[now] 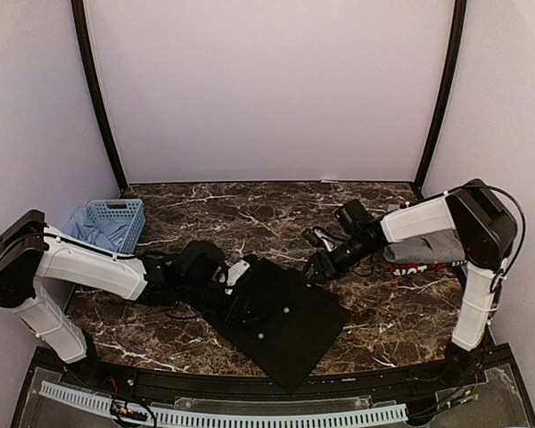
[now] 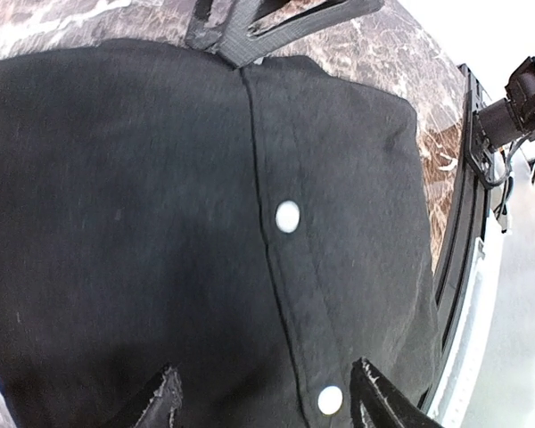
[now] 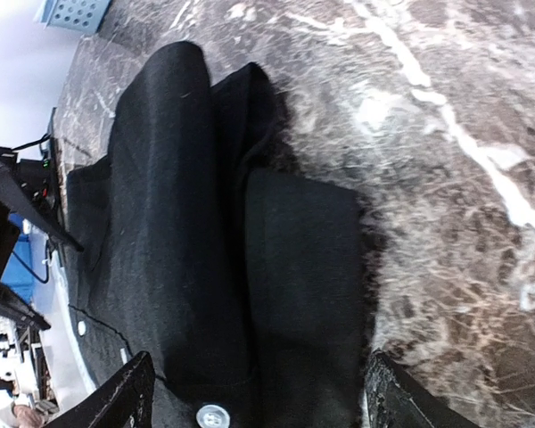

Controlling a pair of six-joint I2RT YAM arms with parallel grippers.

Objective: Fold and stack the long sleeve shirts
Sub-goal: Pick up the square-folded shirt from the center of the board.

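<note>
A large black long sleeve shirt (image 1: pixel 285 325) lies folded flat on the marble table near the front edge. In the left wrist view its button placket (image 2: pixel 287 215) runs between my fingers. My left gripper (image 1: pixel 242 299) (image 2: pixel 267 399) hovers open over the shirt's left part, holding nothing. At the shirt's far right corner my right gripper (image 1: pixel 319 263) (image 3: pixel 260 401) stands open above a folded edge (image 3: pixel 303 267), also empty. A grey shirt (image 1: pixel 421 247) rests folded at the right on a red-edged one (image 1: pixel 421 267), under the right arm.
A light-blue lattice basket (image 1: pixel 116 221) (image 3: pixel 71 11) with blue cloth in it stands at the far left. The table's front rail (image 2: pixel 464 223) runs close beside the black shirt. Bare marble (image 3: pixel 446 134) lies behind the shirt.
</note>
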